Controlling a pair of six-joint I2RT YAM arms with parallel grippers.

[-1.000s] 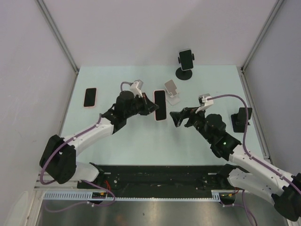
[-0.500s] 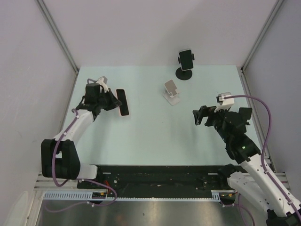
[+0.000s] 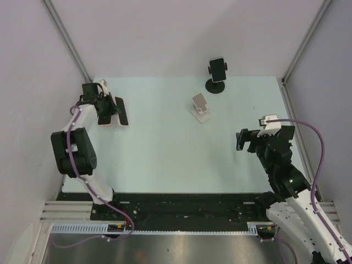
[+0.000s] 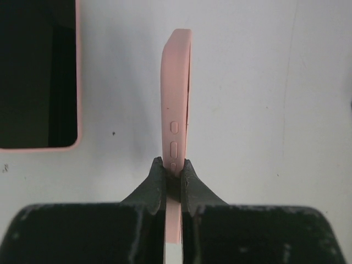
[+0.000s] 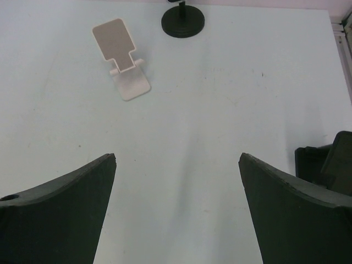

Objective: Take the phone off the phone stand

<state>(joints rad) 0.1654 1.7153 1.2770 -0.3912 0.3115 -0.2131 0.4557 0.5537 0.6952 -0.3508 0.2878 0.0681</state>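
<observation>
Left gripper (image 4: 173,165) pinching phone (image 4: 177,110) edge-on by 1 end, far-left of table (image 3: 165,148), well apart from stand (image 3: 201,107), contact with table unclear, 2nd phone (image 4: 38,77) flat just beside, cropped in wrist view, mostly hidden from above, right gripper (image 5: 177,159) jaws wide, holding nothing

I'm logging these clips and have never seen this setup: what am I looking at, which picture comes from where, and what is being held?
Two robot arms are bolted at the near edge of a pale table. The wide picture looks down from above and behind them. The other two come from a camera on each wrist, so the dark shapes at the bottom are that arm's own fingers. The left gripper is shut on a pink-cased phone, held on edge beside a second phone lying flat. The right gripper is open and empty. A white stand is empty; a black stand at the far edge holds a third phone.
</observation>
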